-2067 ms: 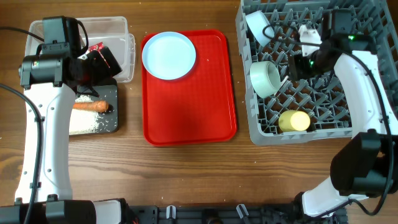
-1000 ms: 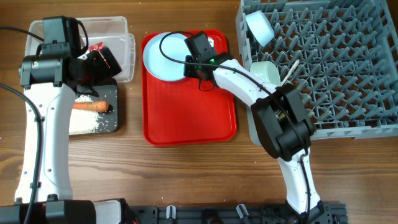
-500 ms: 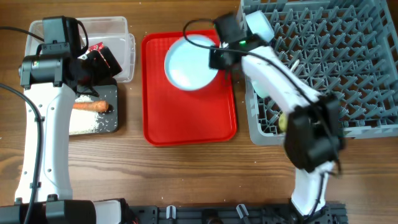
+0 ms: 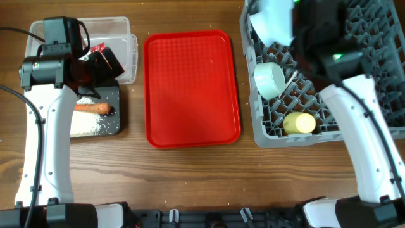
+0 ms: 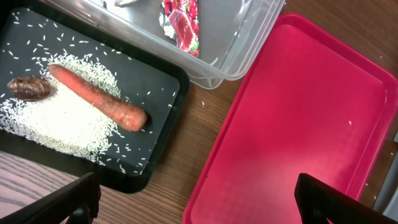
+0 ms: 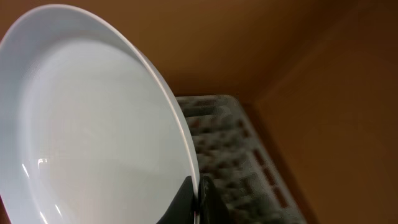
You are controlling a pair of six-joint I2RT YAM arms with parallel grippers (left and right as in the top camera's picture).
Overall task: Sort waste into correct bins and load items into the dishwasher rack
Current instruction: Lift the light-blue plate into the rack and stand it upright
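Pinched at its rim by the closed right end effector (image 6: pixel 198 200), the plate (image 6: pixel 93 130) has left the red tray (image 4: pixel 190 88) and hangs over the dishwasher rack (image 4: pixel 269 123), ready for slotting.

Even light is falling on the red tray (image 4: pixel 192 88) (shadows faint); right of it, the right arm (image 4: pixel 319 38) is blurring.
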